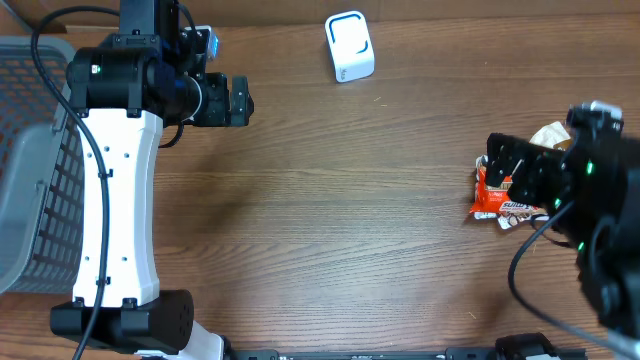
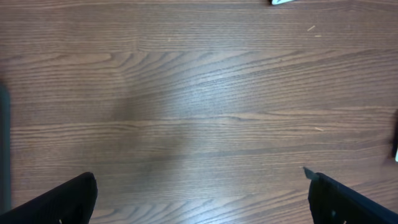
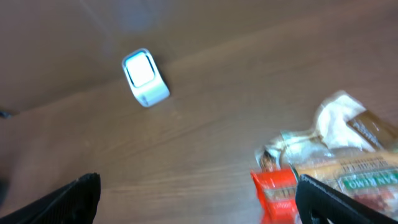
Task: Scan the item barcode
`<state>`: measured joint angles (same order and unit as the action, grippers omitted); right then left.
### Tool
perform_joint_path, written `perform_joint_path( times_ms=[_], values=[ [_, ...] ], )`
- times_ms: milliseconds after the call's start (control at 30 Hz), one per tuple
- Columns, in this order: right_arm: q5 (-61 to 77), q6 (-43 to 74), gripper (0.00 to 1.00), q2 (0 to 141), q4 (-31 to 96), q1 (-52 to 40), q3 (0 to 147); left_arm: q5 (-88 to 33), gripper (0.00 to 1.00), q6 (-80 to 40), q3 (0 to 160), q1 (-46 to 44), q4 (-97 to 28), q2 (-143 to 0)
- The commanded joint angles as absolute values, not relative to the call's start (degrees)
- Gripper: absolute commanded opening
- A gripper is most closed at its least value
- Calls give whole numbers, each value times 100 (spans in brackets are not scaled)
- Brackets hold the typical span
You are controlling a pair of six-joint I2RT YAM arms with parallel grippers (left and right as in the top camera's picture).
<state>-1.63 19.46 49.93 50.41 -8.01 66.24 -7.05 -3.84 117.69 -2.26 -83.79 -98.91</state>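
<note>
Packets point(image 1: 497, 200) are found at the right edge of the table point(image 1: 350, 220), just beside the right end effector point(image 1: 508, 168), which is spread wide and grips nothing. Left end effector point(image 1: 244, 100) is likewise spread wide, empty, over bare wood. Scanner point(image 1: 349, 46) is set well apart, at the far side.

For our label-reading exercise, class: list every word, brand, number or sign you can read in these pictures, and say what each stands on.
Orange-red plastic snack packet: white lettering, too blurred to read.
Tan wrapper with a green band: white letters on the band, too blurred to read.
White box-shaped scanner: only a blue rounded outline, no words.
</note>
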Motion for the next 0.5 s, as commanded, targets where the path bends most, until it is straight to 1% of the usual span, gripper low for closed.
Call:
perform_joint_path(
  times_ms=[0,233,467],
  values=[
    [-137,1903,100,3994,4191,-797,5365,-703,100,-255,11784,-301,-8377,-9909],
    [-134,1925,100,1979,1968,-742,2689,-703,100,-255,11784,-301,-8377,-9909],
    [-137,1997,100,860,521,-744,1044,-703,100,-255,11784,-303,-8377,-9909]
  ],
)
